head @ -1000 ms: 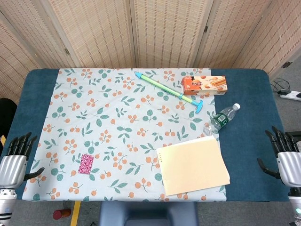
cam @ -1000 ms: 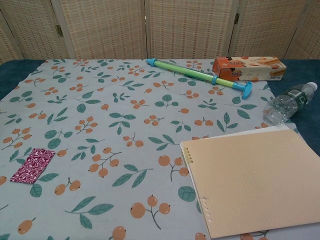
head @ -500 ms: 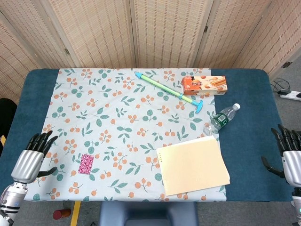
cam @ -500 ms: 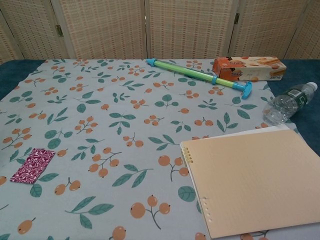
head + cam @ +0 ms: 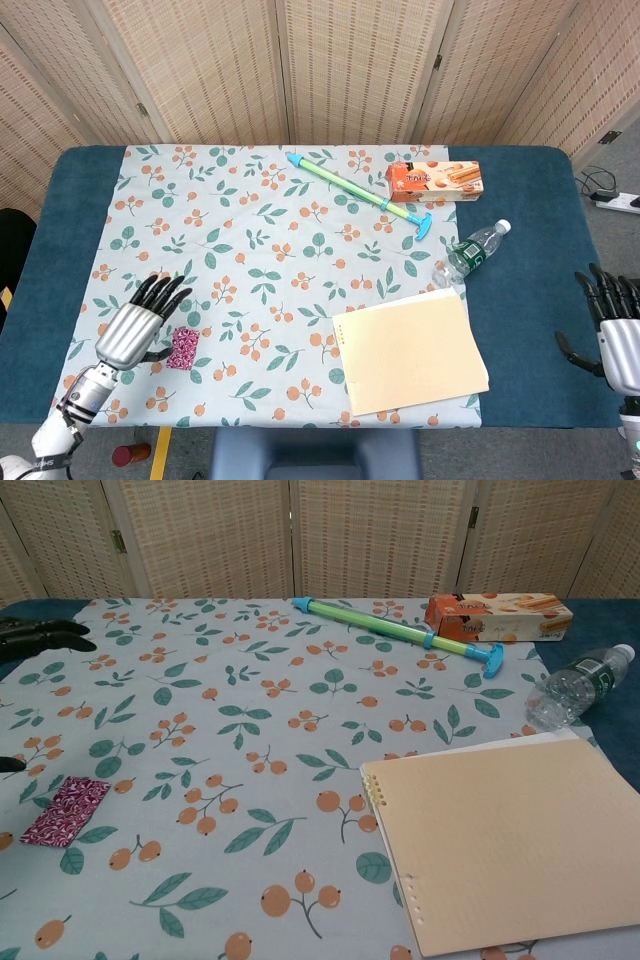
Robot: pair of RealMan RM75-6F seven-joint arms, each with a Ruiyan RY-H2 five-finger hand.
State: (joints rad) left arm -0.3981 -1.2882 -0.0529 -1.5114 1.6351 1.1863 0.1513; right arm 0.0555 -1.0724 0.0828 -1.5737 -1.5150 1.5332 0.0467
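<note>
Just right of the left hand, fingers spread and empty: pink packet, long axis running away from robot; right hand well apart, likewise open and empty.

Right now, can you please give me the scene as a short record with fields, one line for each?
left hand: open, fingers spread, beside the small pink patterned packet
right hand: open, at the table's right edge
cloth: pale floral tablecloth on the blue table
near right: beige punched paper folder
far right: clear plastic water bottle, orange snack box, long green-blue pump tube
</note>
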